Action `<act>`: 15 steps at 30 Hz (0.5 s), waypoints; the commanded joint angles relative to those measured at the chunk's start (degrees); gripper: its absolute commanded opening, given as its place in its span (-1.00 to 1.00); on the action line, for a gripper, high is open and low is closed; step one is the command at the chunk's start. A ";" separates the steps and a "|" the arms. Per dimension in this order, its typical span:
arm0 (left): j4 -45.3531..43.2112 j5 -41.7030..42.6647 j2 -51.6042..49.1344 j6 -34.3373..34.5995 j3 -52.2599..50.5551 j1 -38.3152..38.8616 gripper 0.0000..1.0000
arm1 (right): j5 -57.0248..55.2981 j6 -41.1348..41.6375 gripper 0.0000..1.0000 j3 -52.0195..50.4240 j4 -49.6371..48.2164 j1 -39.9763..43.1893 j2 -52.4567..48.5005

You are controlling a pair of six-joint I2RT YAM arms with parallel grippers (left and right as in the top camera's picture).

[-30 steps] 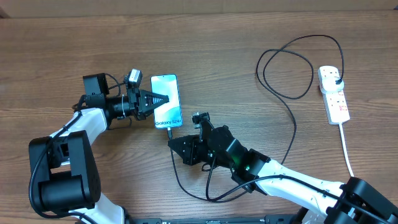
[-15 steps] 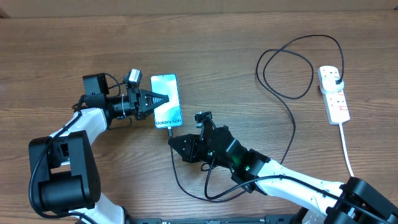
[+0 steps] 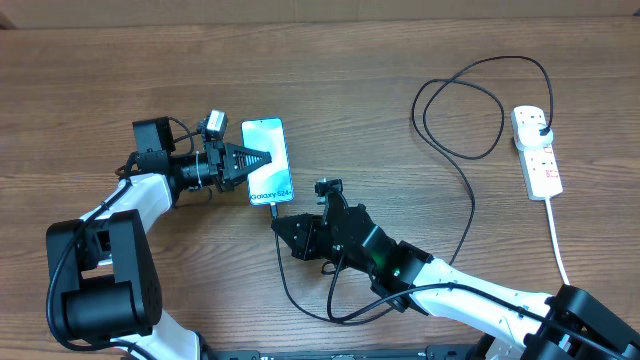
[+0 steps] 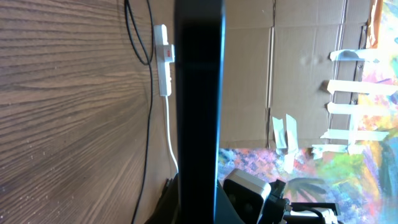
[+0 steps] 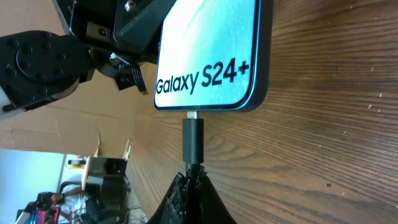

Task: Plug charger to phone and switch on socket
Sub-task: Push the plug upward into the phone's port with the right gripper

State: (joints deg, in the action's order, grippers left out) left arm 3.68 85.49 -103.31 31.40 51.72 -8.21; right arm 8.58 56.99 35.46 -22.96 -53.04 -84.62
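Observation:
The phone (image 3: 268, 138) is held in the air screen-up left of centre, its lit screen reading "Galaxy S24+" (image 5: 211, 56). From the left, my left gripper (image 3: 258, 160) is shut on the phone's side edge; the left wrist view shows that phone (image 4: 199, 93) edge-on as a dark bar. My right gripper (image 3: 276, 224) is shut on the charger's connector (image 5: 193, 140), whose tip sits in the port at the phone's lower edge. The charger's black cable (image 3: 470, 190) loops across the table to its plug (image 3: 541, 128) in the white socket (image 3: 537, 160) at the far right.
The socket's thick white cord (image 3: 556, 235) runs toward the front right edge. Slack black cable (image 3: 300, 300) loops beside my right arm. In the left wrist view the socket (image 4: 163, 56) shows far off, with cardboard behind the table.
My right gripper has shifted very slightly toward the far side of the table with the connector. The left gripper and the phone have not moved.

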 commanded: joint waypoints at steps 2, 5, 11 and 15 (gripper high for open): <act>0.31 4.09 -0.50 -0.13 0.13 0.74 -0.91 | -7.39 0.15 -0.92 -0.26 -1.75 0.81 -0.31; 0.31 4.11 -0.50 -0.76 0.13 0.74 -0.92 | -7.45 -0.92 -0.92 -0.24 -2.99 0.81 -0.31; 0.33 4.22 -0.50 -1.18 0.13 0.76 -0.91 | -7.48 -3.58 -0.92 -0.24 -3.34 0.81 -0.31; 0.33 4.59 -0.50 -1.20 0.13 0.81 -0.92 | -7.61 -4.98 -0.92 -0.24 -3.39 0.81 -0.31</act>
State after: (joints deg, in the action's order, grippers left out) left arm 3.60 85.27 -103.31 31.38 51.75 -8.23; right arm 7.03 54.19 35.11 -24.86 -53.01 -84.82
